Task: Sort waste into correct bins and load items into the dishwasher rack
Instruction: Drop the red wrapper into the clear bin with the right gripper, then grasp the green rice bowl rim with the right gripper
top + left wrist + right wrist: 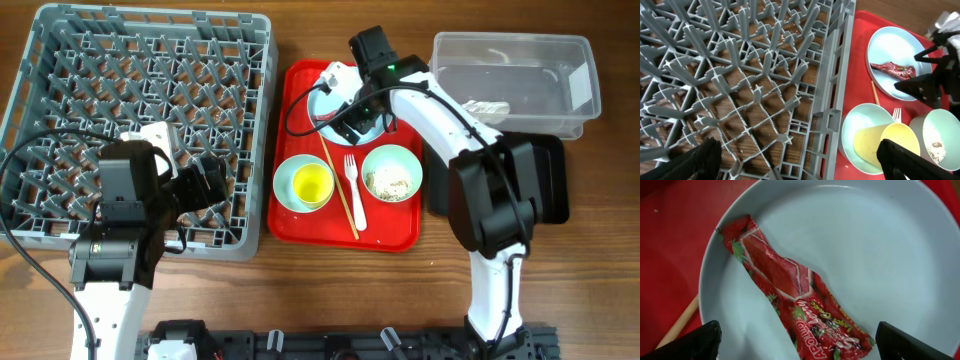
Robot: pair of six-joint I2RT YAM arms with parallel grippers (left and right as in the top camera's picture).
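Note:
A red-and-white wrapper (790, 290) lies on the pale-blue plate (880, 245) at the back of the red tray (300, 225). My right gripper (800, 345) is open, low over the plate, with its fingers either side of the wrapper. It also shows in the overhead view (352, 112). One mint bowl (285, 195) holds the yellow cup (311, 183). The other bowl (392, 172) holds beige leftovers. The white fork (353, 190) and chopsticks (338, 185) lie between the bowls. My left gripper (800, 160) is open and empty over the near right corner of the grey dishwasher rack (140, 120).
The clear tub (515, 75) stands at the back right with a white paper scrap (487, 107) in it. The black tray (550, 185) sits in front of it, partly hidden by my right arm. Cables trail over the rack's left side.

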